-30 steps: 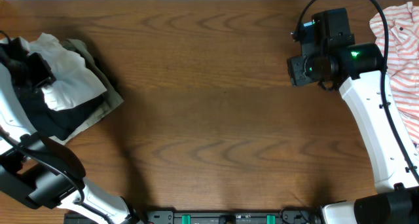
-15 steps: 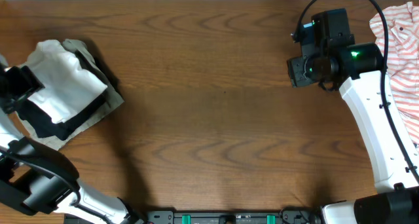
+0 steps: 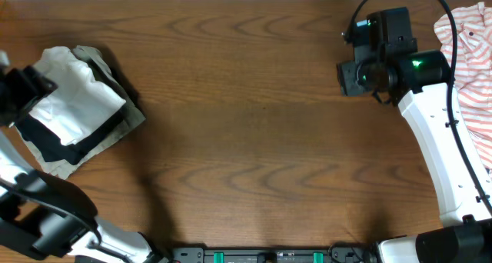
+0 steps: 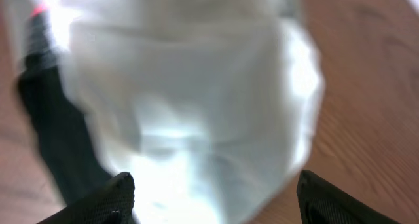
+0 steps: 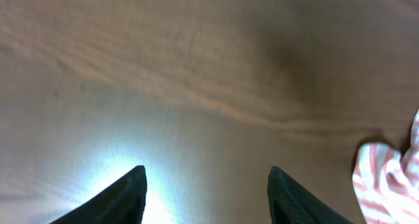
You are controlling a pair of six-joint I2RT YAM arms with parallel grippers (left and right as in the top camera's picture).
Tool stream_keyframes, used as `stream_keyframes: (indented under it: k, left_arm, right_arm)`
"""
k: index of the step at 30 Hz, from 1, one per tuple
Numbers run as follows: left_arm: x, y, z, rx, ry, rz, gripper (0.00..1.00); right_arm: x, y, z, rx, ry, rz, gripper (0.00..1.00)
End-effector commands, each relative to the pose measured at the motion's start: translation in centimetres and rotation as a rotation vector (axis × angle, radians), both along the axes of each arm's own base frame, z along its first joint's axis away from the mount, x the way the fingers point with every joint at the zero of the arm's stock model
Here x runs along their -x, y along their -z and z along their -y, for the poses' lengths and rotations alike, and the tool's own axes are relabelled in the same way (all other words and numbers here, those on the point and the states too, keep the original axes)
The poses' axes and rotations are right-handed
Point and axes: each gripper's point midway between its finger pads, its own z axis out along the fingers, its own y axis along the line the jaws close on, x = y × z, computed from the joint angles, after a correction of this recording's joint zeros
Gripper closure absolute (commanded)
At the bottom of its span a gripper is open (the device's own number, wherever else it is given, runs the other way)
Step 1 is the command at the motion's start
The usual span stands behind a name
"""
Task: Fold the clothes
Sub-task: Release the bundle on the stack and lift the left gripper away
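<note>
At the table's left end lies a stack of clothes: a white garment [image 3: 77, 101] on top, a black one [image 3: 58, 144] under it, a grey one [image 3: 131, 113] at the bottom. My left gripper [image 3: 32, 90] hovers at the stack's left edge, open and holding nothing. In the left wrist view the white garment [image 4: 196, 86] and the black garment [image 4: 55, 132] fill much of the frame beyond the left gripper [image 4: 213, 201]. My right gripper [image 3: 367, 72] is open over bare wood [image 5: 206, 198]. An orange-and-white striped garment [image 3: 473, 55] lies crumpled at the far right, its edge [image 5: 389, 178] showing beside the right fingers.
The brown wooden table [image 3: 254, 132] runs between the stack and the striped garment. The right arm's white link [image 3: 438, 148] runs from the lower right up to the wrist. A black rail [image 3: 269, 255] lines the near edge.
My left gripper has opened, let go of the white garment and drawn back to the left. The white garment now lies flatter on the stack. The right gripper has shifted slightly away.
</note>
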Motion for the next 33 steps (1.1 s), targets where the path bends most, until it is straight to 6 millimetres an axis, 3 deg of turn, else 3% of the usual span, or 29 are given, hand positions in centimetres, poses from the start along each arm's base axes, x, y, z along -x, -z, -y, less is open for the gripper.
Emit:
stream_keyframes:
  k: [1, 4, 5, 9, 10, 11, 16, 18, 22, 28, 33]
  left_arm:
    - [-1.6, -4.9, 4.8, -0.046, 0.16, 0.143, 0.21]
    - [-2.7, -6.6, 9.2, -0.075, 0.272, 0.185, 0.21]
    - [-3.4, -7.2, 11.7, -0.086, 0.335, 0.203, 0.2]
    - [-5.3, -8.1, 18.4, -0.095, 0.512, 0.261, 0.21]
    - [-5.8, -8.2, 19.9, -0.094, 0.547, 0.274, 0.18]
    - [-6.3, -8.2, 21.5, -0.093, 0.586, 0.289, 0.02]
    - [-6.7, -7.9, 27.2, -0.079, 0.725, 0.305, 0.02]
    - [-7.5, -8.5, 28.4, -0.096, 0.756, 0.353, 0.02]
    - [-8.0, -9.1, 28.3, -0.099, 0.711, 0.369, 0.02]
    - [-5.0, -8.7, 26.2, -0.198, 0.633, 0.245, 0.02]
    - [-1.3, -10.5, 26.4, -0.225, 0.634, 0.293, 0.02]
  right_arm:
    - [-1.1, -1.7, 0.1, -0.022, 0.02, 0.084, 0.38]
    - [-2.4, -2.6, 0.4, -0.033, 0.033, 0.144, 0.31]
    - [-3.0, -3.1, 0.7, -0.038, 0.043, 0.171, 0.3]
    - [-4.2, -4.0, 2.1, -0.063, 0.104, 0.224, 0.21]
    - [-4.4, -4.1, 2.6, -0.063, 0.114, 0.234, 0.14]
    - [-4.6, -4.3, 3.0, -0.064, 0.125, 0.242, 0.01]
    - [-5.3, -5.0, 4.1, -0.044, 0.156, 0.284, 0.01]
    - [-5.4, -5.0, 4.1, -0.043, 0.156, 0.286, 0.01]
    - [-4.5, -4.7, 4.2, -0.033, 0.149, 0.255, 0.01]
    - [-0.7, -6.1, 4.8, -0.081, 0.221, 0.215, 0.01]
    - [4.2, -8.1, 3.9, -0.114, 0.179, 0.266, 0.01]
